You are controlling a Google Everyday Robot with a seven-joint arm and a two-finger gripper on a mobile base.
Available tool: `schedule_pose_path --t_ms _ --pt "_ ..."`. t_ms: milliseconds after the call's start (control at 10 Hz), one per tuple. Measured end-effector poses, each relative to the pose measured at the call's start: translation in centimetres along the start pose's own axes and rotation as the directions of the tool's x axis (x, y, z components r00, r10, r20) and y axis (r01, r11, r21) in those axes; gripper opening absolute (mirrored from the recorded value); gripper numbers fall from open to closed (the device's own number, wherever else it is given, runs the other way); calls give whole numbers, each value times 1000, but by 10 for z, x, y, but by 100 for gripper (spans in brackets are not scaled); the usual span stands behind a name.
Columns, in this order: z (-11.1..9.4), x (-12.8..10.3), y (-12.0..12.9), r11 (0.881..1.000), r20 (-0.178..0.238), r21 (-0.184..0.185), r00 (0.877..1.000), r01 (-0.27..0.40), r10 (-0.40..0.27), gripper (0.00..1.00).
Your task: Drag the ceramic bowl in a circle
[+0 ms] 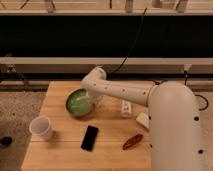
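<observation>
One light wooden table (112, 156) takes up most of the view, sitting on a speckled floor (19, 107), with a dark wall and a pale horizontal rail (50, 61) running behind it. A black cable (131, 50) drops from up top toward the arm. On the table the ceramic bowl (77, 103) is in the back-left part, upright, its glossy green inside facing up. A white cup (41, 128) stands near the front-left edge, well apart from the bowl. A black phone (90, 138) lies flat in front of the bowl, and a reddish-brown thing (132, 141) lies further right, can't really make out what it is. A small white bottle-like item (126, 108) is just right of the bowl, half tucked under the arm. The white arm (122, 91) comes in from the big rounded body on the right, runs left across the table, bends at an elbow behind the bowl and points down. The gripper (95, 99) is right at the bowl's right-hand rim, touching or overlapping it as far as I can see. Honestly can't tell if it's clamped on the rim or spread apart.
</observation>
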Motion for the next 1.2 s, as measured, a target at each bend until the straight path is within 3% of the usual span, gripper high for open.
schedule_pose_path --t_ms 200,500,900,1200 --pt "-2 -7 5 1000 2 -2 1000 16 -16 4" --pt "-6 -20 -13 999 15 -2 999 42 -42 4" --pt "-11 -39 -1 998 25 -9 998 62 -62 4" --pt "-14 -30 -8 997 24 0 997 76 -76 4"
